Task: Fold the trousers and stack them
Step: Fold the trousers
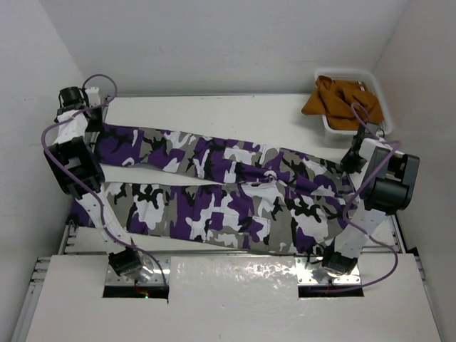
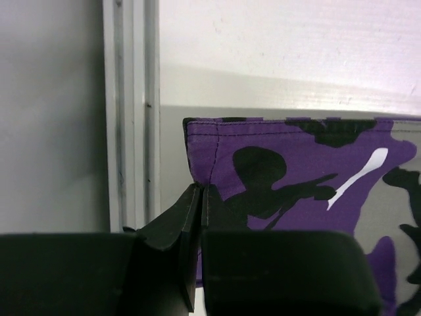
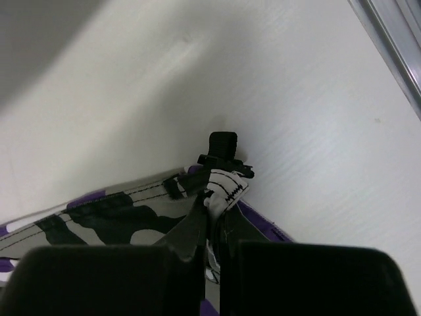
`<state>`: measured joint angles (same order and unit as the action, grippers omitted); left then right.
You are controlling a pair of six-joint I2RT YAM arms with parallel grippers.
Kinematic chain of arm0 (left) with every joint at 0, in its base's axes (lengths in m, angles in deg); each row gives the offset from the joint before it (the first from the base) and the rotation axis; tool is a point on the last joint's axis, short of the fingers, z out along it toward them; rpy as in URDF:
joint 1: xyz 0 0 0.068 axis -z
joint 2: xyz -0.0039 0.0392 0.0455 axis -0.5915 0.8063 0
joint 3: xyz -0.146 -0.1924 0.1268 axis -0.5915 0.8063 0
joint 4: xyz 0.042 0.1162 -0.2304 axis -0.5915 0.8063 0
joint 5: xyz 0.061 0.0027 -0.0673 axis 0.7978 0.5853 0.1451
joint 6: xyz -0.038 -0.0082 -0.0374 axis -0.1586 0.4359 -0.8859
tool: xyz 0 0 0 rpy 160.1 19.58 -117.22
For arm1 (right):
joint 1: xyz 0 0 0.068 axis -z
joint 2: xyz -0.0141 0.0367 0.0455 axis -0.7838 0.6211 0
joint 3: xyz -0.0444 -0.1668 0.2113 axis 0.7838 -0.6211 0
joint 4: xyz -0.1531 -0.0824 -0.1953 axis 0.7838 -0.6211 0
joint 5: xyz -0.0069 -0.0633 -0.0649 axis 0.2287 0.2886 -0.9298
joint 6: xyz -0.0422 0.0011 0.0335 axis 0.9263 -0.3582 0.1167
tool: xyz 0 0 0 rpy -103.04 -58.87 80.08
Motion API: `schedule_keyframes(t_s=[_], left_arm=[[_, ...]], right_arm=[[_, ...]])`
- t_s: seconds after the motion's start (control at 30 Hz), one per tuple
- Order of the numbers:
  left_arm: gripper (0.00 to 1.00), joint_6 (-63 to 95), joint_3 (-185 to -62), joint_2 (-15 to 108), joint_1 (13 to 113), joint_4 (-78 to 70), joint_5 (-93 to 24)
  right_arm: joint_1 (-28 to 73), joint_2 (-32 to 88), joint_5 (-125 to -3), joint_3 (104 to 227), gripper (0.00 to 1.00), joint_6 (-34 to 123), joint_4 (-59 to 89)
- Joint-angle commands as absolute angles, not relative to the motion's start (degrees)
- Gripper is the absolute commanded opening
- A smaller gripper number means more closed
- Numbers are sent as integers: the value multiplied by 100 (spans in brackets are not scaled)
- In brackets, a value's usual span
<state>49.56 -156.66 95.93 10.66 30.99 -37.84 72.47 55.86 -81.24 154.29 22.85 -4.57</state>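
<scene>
The camouflage trousers [image 1: 228, 192] lie flat across the table, both legs running left and the waist at the right. My left gripper [image 1: 96, 128] sits at the far leg's cuff. In the left wrist view it [image 2: 200, 191] is shut on the purple hem corner of the trousers [image 2: 296, 178]. My right gripper [image 1: 351, 160] is at the far end of the waist. In the right wrist view it [image 3: 214, 204] is shut on the waistband of the trousers [image 3: 112, 210], just below a black clip [image 3: 222, 148].
A white bin [image 1: 374, 85] at the back right holds a plain orange-brown garment [image 1: 338, 100]. Metal rails run along the table's left edge [image 2: 131, 112] and right edge [image 3: 395, 39]. White walls close in on three sides.
</scene>
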Motion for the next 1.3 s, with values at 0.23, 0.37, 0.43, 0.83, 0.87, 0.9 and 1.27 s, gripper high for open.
schedule_keyframes(t_s=[0.23,0.37,0.43,0.83,0.87,0.9,1.27], left_arm=[[0,4182,-18463,10524,1007,2660,-4129],[0,3927,-18588,10331,972,1825,-4374],[0,3743,-18588,10182,911,1473,-4637],[0,4092,-15640,7934,-327,1797,-6481],[0,4372,-15235,7322,-633,1849,-6676],[0,5175,-14474,7011,-758,2163,-6765],[0,8047,-11979,5101,-1936,3747,-7020]], right_arm=[[7217,5479,-7267,16758,0,2758,611],[7226,4943,-7179,16680,0,3039,1174],[7278,4662,-7014,16460,0,3014,1709],[8086,3132,-5861,13299,0,1574,5672],[8113,3009,-5817,13043,0,1537,5901],[8131,2834,-5773,12719,0,1546,5973],[8219,3157,-5368,12303,0,984,6509]])
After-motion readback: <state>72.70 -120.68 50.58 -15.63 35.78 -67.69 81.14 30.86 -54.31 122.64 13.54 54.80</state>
